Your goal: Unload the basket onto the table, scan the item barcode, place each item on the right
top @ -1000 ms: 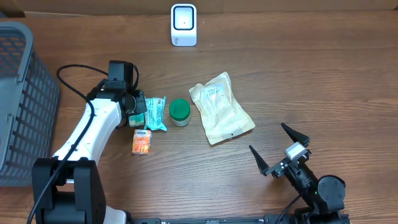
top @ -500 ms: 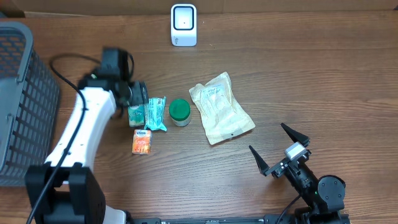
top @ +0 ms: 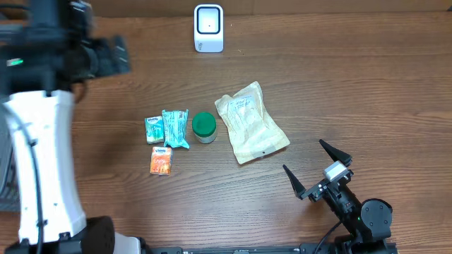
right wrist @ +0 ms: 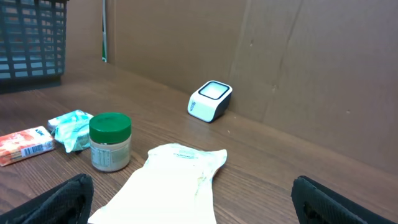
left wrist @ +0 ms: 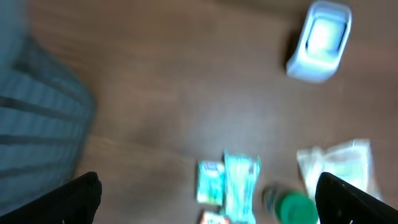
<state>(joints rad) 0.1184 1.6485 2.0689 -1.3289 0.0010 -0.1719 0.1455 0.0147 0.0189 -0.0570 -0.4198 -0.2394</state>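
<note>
Basket (left wrist: 37,124) hugs the counter's (top: 367,77) left edge. Scanner (top: 208,28) sits at the far edge, centre, w/ bare wood either side. Widest open stretch is the counter's right half, btwn the pouch (top: 251,123) and the right tool (top: 302,154) at the near-right corner. Surface is dark wood grain, and a cardboard wall (right wrist: 298,56) backs the far side.

Items lie mid-counter in a loose row, well short of the scanner: small teal pkt (top: 154,129), long teal pkt (top: 176,128) just beside it, jar (top: 204,127) upright w/ green lid, then the pouch, flat and angled. Orange pkt (top: 161,160) lies nearer the front, by the teal pair.

Left tool (left wrist: 214,198) hangs high over the counter's left side, fingers spread wide, gripping nothing; its wrist view is blurred. Right tool is likewise spread wide, touching no item.
</note>
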